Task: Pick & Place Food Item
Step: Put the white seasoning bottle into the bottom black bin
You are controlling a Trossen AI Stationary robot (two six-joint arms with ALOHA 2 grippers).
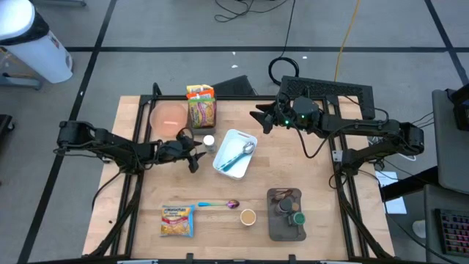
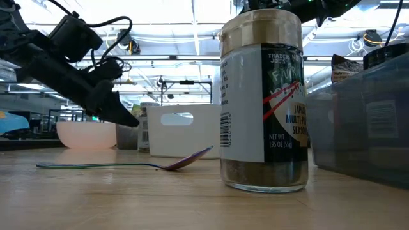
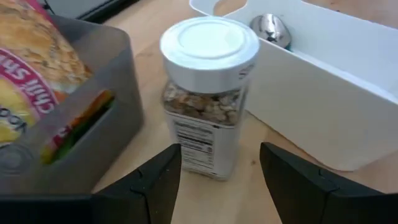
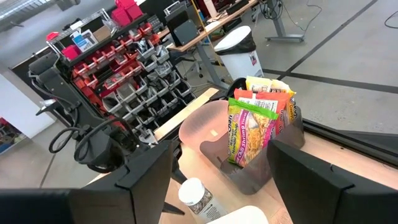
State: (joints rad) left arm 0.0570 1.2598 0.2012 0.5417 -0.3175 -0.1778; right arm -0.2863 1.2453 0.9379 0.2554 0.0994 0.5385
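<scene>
Left gripper (image 3: 217, 180) jaws apart, straddling the white-lidded jar (image 3: 208, 93) between grey packet holder (image 3: 81, 124) and white bin (image 3: 323, 106); looks lined up to grab, not touching yet. Right gripper (image 1: 258, 117) open too, parked high near the table's back edge. Low view: front spice jar (image 2: 263, 96) reads "TRADER JOE'S", "MULTI PURPOSE SEASONING" partly legible.

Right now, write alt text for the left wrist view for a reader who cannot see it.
A small white-lidded jar of seeds stands upright on the wooden table, just ahead of the left gripper with its jaws open. A white tray holding a metal spoon sits beside it, and a grey bin of noodle packets opposite.
</scene>
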